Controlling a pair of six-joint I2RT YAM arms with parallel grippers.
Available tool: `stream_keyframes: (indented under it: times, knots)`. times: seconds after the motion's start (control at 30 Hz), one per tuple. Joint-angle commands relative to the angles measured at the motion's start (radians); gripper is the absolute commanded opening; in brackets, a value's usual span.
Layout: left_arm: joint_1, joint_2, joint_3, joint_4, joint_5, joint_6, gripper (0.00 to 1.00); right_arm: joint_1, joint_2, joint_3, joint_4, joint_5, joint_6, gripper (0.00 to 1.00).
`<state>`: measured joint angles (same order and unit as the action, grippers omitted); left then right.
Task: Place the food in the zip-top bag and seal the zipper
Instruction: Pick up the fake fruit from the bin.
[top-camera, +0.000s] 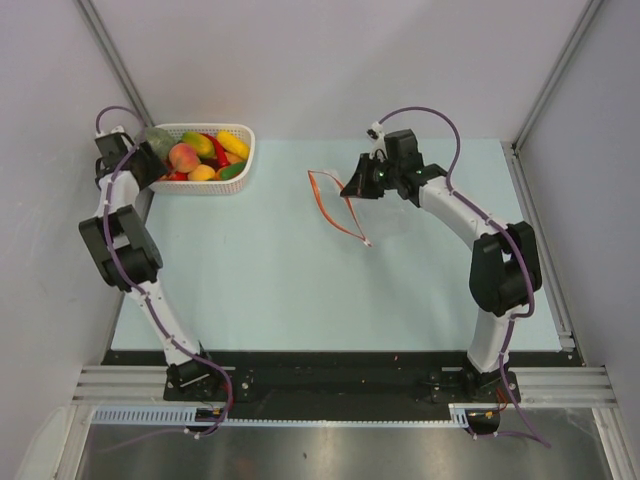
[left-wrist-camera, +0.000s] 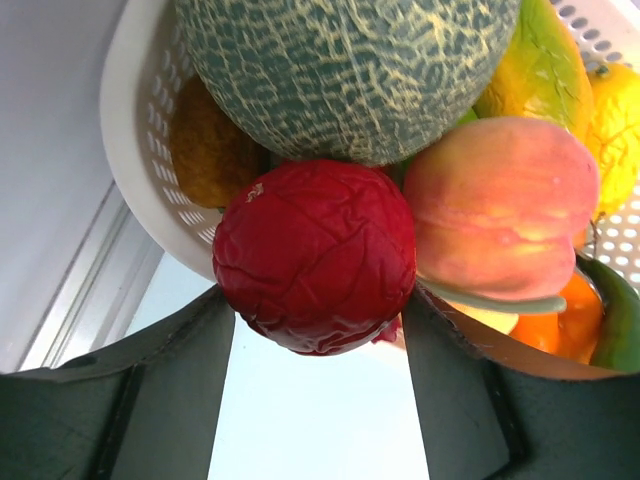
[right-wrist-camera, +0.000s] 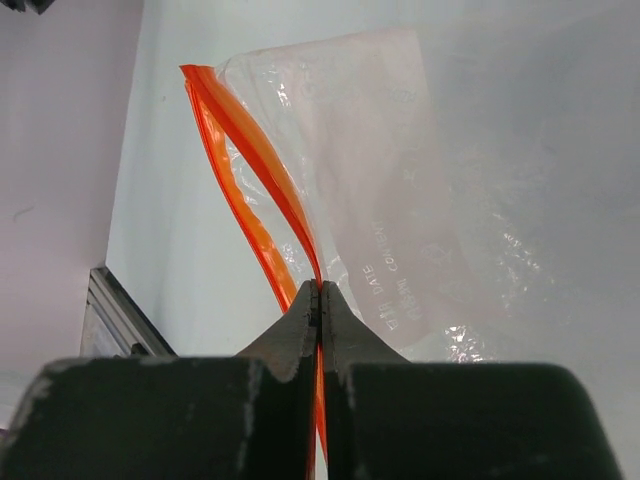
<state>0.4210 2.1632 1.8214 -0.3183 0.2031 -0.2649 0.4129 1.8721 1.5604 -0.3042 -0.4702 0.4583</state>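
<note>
The food (top-camera: 200, 155) lies heaped in a white lattice basket (top-camera: 245, 160) at the far left. My left gripper (top-camera: 150, 165) is at the basket's left end. In the left wrist view its fingers (left-wrist-camera: 320, 330) press both sides of a wrinkled dark-red fruit (left-wrist-camera: 315, 255), which hangs in front of the basket rim (left-wrist-camera: 140, 130). The zip-top bag (top-camera: 335, 205) lies mid-table, mouth open. My right gripper (top-camera: 352, 190) is shut on one lip of the orange zipper (right-wrist-camera: 250, 140) and holds it up off the clear pouch (right-wrist-camera: 400, 170); the jaws (right-wrist-camera: 320, 290) are tight on the strip.
A netted green melon (left-wrist-camera: 350, 70), a peach (left-wrist-camera: 500, 210) and yellow and orange pieces crowd the basket behind the red fruit. The zipper's white slider end (top-camera: 367, 243) hangs above the table near the bag's front. Grey walls close in left, right and back.
</note>
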Motion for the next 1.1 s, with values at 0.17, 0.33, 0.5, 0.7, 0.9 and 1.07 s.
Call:
stream_keyframes:
  times: [0.17,0.33,0.5,0.7,0.9,1.07]
  knots:
    - [0.004,-0.170,-0.096,0.093,0.048,0.006,0.56,-0.002,-0.051,0.067,-0.016,-0.019,0.034,0.00]
    - [0.002,-0.183,-0.091,0.090,0.074,0.013,0.44,0.000,-0.047,0.066,-0.004,-0.015,0.039,0.00]
    - [-0.024,-0.285,-0.148,0.074,0.202,0.022,0.36,0.004,-0.057,0.070,0.008,-0.018,0.072,0.00]
    - [-0.218,-0.561,-0.324,0.075,0.442,0.101,0.33,0.012,-0.024,0.078,0.046,-0.068,0.171,0.00]
    - [-0.510,-0.750,-0.444,0.128,0.533,0.124,0.34,0.013,0.015,0.147,0.077,-0.108,0.255,0.00]
    - [-0.671,-0.763,-0.462,0.162,0.558,0.121,0.35,0.020,0.002,0.159,0.123,-0.165,0.361,0.00]
